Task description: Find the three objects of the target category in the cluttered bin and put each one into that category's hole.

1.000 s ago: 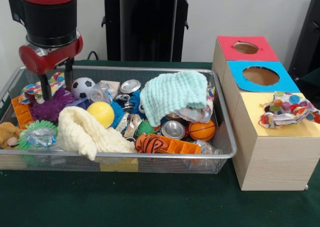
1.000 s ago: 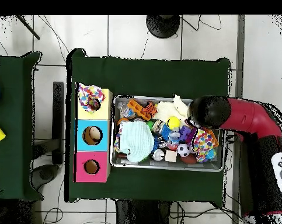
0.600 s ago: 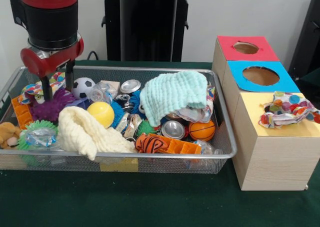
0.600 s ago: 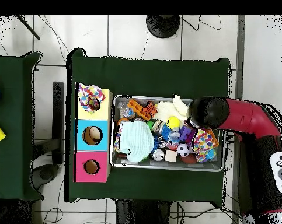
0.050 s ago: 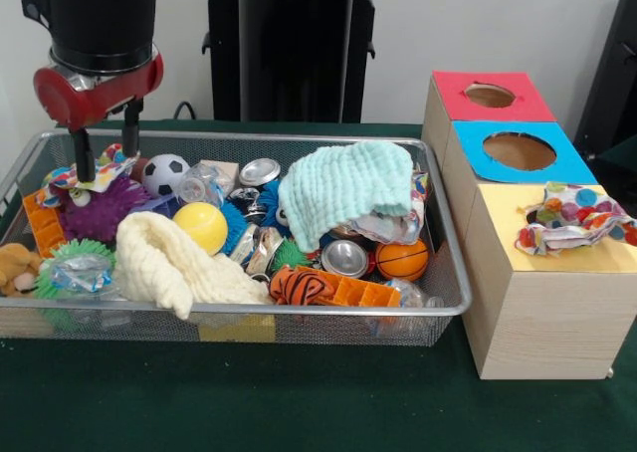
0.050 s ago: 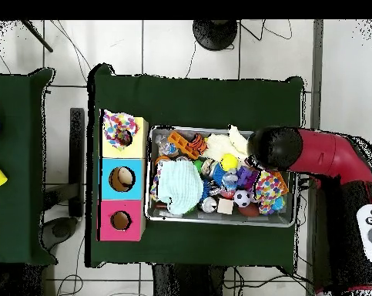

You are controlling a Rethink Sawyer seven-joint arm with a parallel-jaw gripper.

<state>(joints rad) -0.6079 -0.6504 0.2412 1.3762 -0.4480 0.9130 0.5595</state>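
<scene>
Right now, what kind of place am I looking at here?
Probably a robotics lab set up for a sorting test: a robot arm hangs over a wire bin crammed with toys, cans and cloths, beside a box with three colored holes.

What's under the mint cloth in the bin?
Under the mint cloth, a crumpled silver can and a patterned fabric edge peek out at its right; anything beneath its middle is covered.

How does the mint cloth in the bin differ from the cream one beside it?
The mint cloth is pale green and lies humped high over things at the bin's right end; the cream cloth is off-white and stretched long and low toward the front wall. The mint cloth looks broader, the cream cloth narrower and rolled. The gripper hangs nearer the cream cloth but touches neither. Both are soft, textured fabric.
</scene>
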